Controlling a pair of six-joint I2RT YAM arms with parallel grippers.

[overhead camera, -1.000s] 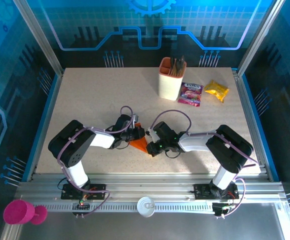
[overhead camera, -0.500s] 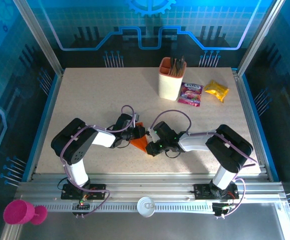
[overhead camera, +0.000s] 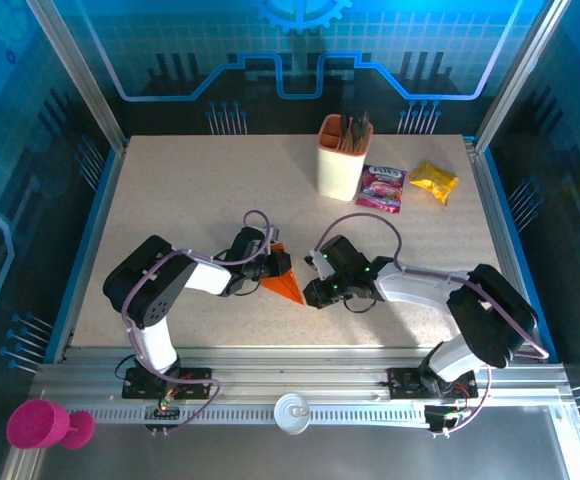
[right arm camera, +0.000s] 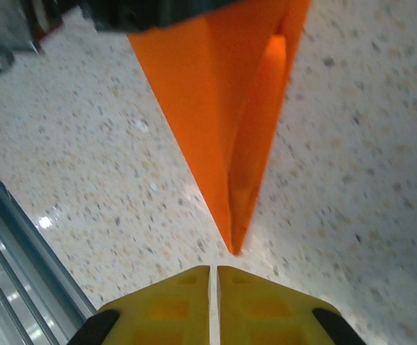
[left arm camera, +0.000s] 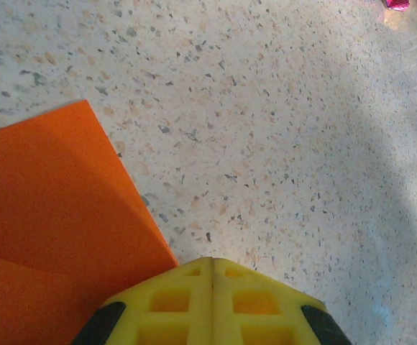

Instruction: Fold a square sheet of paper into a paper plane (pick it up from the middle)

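Swinging its elbow out to the right, the right arm is drawing back. The right jaws are now sitting clear of the paper plane, closed with barely a slit between them. The plane's sharp tip is pointing at them from just ahead, not touching. The left jaws are staying together at the plane's wide end, which is lying flat to their left on the speckled tabletop. Whether they are pinching it is unclear.

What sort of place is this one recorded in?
Probably a robotics lab cell or demo booth: a speckled tabletop framed by aluminium rails, with blue printed panels walling it in.
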